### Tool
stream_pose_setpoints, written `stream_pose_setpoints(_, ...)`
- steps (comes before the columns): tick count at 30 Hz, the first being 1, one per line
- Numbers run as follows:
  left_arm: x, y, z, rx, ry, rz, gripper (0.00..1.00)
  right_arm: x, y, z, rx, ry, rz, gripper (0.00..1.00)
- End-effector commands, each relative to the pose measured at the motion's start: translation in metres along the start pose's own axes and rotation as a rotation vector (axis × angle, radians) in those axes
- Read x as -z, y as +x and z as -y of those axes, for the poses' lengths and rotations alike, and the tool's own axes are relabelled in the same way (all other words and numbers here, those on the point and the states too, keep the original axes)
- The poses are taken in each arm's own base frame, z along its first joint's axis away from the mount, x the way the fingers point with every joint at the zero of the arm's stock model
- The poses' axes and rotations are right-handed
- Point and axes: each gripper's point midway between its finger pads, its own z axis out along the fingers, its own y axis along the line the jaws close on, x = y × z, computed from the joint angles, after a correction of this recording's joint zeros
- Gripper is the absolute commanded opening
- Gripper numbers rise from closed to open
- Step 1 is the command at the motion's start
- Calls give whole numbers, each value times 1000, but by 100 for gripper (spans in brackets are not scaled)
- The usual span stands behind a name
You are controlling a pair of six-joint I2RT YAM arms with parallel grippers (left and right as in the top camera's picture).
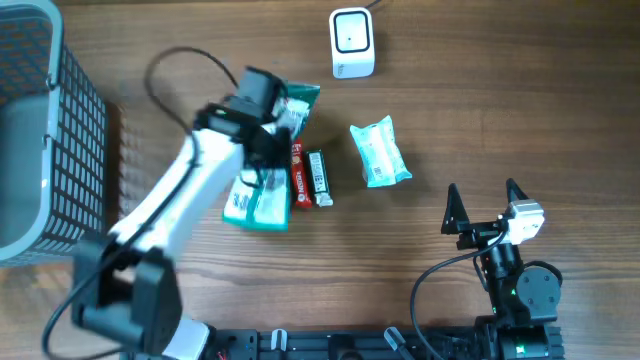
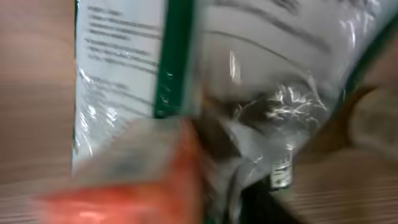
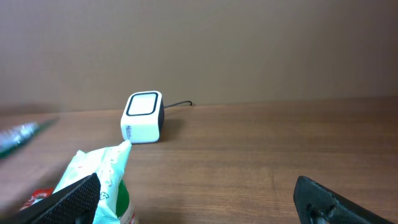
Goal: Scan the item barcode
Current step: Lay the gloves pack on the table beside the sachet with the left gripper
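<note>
The left hand (image 1: pixel 278 122) hangs over a cluster of goods just left of the frame's centre in the overhead view. Its arm runs down to the lower left corner. Directly below it lies a crinkled bag (image 1: pixel 303 98) with green trim, whose top end pokes out toward the upper right of the hand. The left wrist view is badly blurred. It shows the bag's clear film, printed text and a green stripe filling the frame, with a red smear at lower left. Whether this hand is grasping the bag or released, I cannot tell.

To the right of the bag, a red bar (image 1: pixel 297 175) and a dark bar (image 1: pixel 318 175) lie side by side. A green pack (image 1: pixel 255 205) lies to their left and a mint pouch (image 1: pixel 380 152) to their right, apart. The white scanner (image 1: pixel 352 43) stands at top centre of the bench (image 1: pixel 500 90), well apart from the bag. A grey basket (image 1: pixel 60 150) fills the left edge.

The right hand (image 1: pixel 483 190) sits at lower right with its fingers spread wide, grasping nothing.
</note>
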Motion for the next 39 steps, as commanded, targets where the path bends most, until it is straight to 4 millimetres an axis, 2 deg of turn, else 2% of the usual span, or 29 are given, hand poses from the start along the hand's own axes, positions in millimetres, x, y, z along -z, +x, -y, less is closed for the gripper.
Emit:
stream_pose_setpoints(1, -34, 16, -1, -2, -50, -59, 81, 0, -1, 4, -8, 22, 5, 100)
stream_pose_setpoints(7, -32, 9, 4, -1, -26, -32, 85, 0, -1, 4, -8, 22, 6, 100)
stream_pose_setpoints(10, -31, 16, 7, -10, -26, -55, 57, 0, -1, 4, -8, 22, 5, 100)
stream_pose_setpoints(11, -32, 18, 9, -18, -25, -58, 74, 0, -1, 4, -8, 22, 5, 100)
stream_pose_setpoints(12, -32, 18, 11, -23, -23, -59, 87, 0, -1, 4, -8, 22, 5, 100)
stream_pose_setpoints(14, -32, 19, 14, -30, -21, -60, 98, 0, -1, 4, -8, 22, 5, 100)
stream_pose_setpoints(20, -32, 13, 21, -42, -4, -28, 100, 0, -1, 4, -8, 22, 5, 100)
stream_pose_setpoints(21, -32, 13, 21, -42, -4, -27, 75, 0, -1, 4, -8, 22, 5, 100)
stream_pose_setpoints(22, -32, 12, 22, -38, -2, -23, 44, 0, -1, 4, -8, 22, 5, 100)
stream_pose_setpoints(23, -32, 11, 22, -35, 0, -20, 41, 0, -1, 4, -8, 22, 5, 100)
stream_pose_setpoints(24, -32, 11, 23, -32, 2, -18, 68, 0, -1, 4, -8, 22, 6, 100)
stream_pose_setpoints(25, -32, 11, 23, -32, 3, -19, 82, 0, -1, 4, -8, 22, 5, 100)
stream_pose_setpoints(27, -32, 11, 24, -32, 8, -22, 94, 0, 0, 4, -8, 23, 2, 100)
stream_pose_setpoints(31, -32, 11, 24, -32, 8, -21, 100, 0, 1, 5, -9, 23, -2, 100)
stream_pose_setpoints(35, -30, 11, 26, -32, 21, -18, 100, 0, 1, 5, -8, 23, -3, 100)
stream_pose_setpoints(37, -19, 4, 27, -22, 40, 4, 100, 0, 1, 5, -8, 23, -3, 100)
stream_pose_setpoints(39, 11, -8, 39, -2, 145, 28, 100, 0, 1, 5, -8, 23, -3, 100)
